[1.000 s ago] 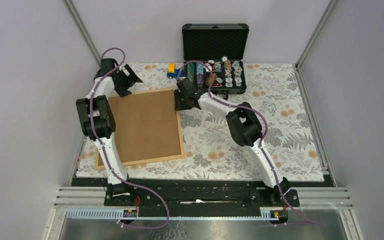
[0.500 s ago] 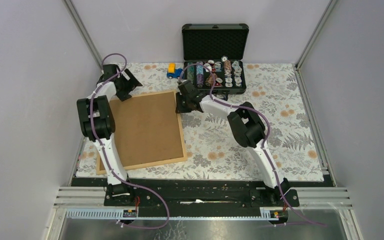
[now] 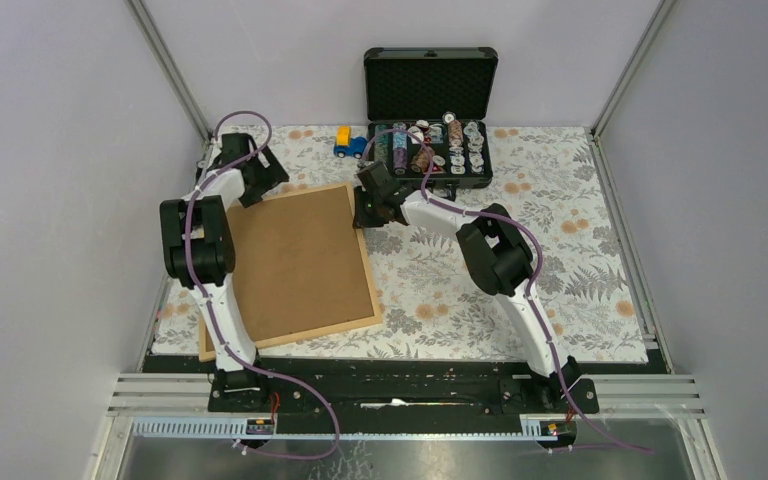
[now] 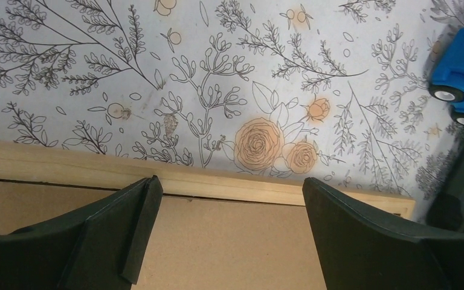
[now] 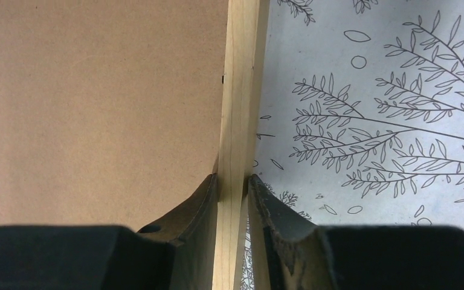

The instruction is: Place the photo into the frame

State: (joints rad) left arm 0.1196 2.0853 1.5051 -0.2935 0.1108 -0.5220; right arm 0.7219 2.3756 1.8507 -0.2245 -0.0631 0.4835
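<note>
The frame [image 3: 370, 272] lies face down on the floral cloth, with a brown hardboard backing sheet [image 3: 290, 260] filling it. The photo is hidden. My right gripper [image 3: 365, 208] is shut on the frame's right rail near its far corner. In the right wrist view the light wood rail [image 5: 241, 90] runs between the two fingers, pinched at the right gripper [image 5: 234, 181]. My left gripper [image 3: 252, 180] hangs open over the frame's far edge. In the left wrist view the rail [image 4: 266, 188] and backing [image 4: 229, 241] show between the spread fingers of the left gripper [image 4: 229, 183].
An open black case [image 3: 430, 95] holding stacks of poker chips stands at the back, close behind the right gripper. A blue toy car [image 3: 345, 142] sits at the back between the arms and shows in the left wrist view as the car [image 4: 462, 72]. Walls close in on both sides.
The right gripper has closed onto the frame's rail. The frame has swung a little anticlockwise, its near right corner sliding right and nearer. The left gripper has shifted slightly toward the front.
</note>
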